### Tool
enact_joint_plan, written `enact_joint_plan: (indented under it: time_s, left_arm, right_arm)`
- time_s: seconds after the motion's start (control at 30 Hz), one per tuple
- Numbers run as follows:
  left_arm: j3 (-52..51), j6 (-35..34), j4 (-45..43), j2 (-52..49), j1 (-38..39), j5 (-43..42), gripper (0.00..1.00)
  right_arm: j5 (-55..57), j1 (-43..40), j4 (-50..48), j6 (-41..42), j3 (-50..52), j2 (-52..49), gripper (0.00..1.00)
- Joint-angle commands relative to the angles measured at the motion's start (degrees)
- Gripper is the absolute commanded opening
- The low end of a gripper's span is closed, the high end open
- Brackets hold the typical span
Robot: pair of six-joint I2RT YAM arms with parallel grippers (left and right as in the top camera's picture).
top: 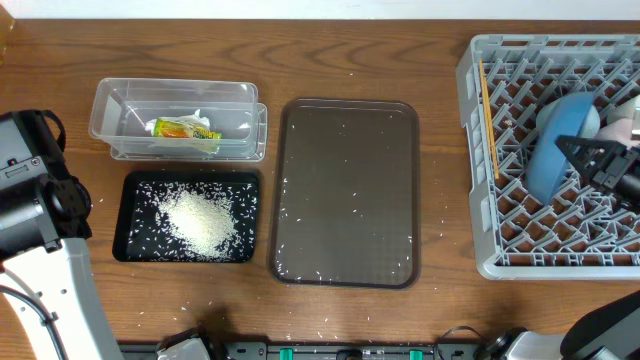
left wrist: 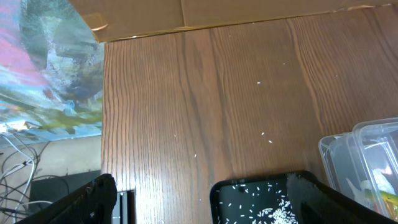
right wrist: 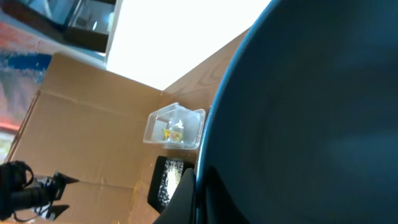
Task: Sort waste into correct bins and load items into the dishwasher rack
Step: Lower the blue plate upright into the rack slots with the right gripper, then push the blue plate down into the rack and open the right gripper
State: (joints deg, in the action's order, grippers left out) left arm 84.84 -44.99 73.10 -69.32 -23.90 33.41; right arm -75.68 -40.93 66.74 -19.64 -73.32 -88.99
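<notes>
Grey lattice rack point(top: 478, 230), blue plate point(top: 555, 150)

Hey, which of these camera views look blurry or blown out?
Right wrist view: top blown out white, and the blue plate fills most of the frame, dark and soft. Overhead view: evenly lit, sharp, rice grains distinct. Left wrist view: table wood grain crisp.

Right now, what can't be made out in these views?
- Right wrist: the blue plate fills the view, hiding how the right gripper meets it.
- Overhead: the dishwasher rack is cut off by the right edge.
- Overhead: the cup sits partly behind the right gripper.
- Left wrist: the clear tub is cut off by the right edge, and its contents are blurred.
</notes>
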Motion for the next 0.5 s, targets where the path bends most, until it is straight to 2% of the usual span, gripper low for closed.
enact_joint_plan:
  time_s: [0.0, 0.27, 0.47]
  left_arm:
    - [0.1, 0.2, 0.2, 0.0, -0.3, 1.1, 0.91]
    - [0.1, 0.2, 0.2, 0.0, -0.3, 1.1, 0.91]
    - [0.1, 0.2, 0.2, 0.0, -0.3, 1.1, 0.9]
  right_arm:
    - [-0.9, 1.3, 0.1, 2.1, 0.9, -0.8, 0.01]
    - [6.7, 1.1, 0.3, 4.1, 0.9, -3.0, 0.01]
    - [7.3, 0.6, 0.8, 4.4, 0.9, -4.5, 0.01]
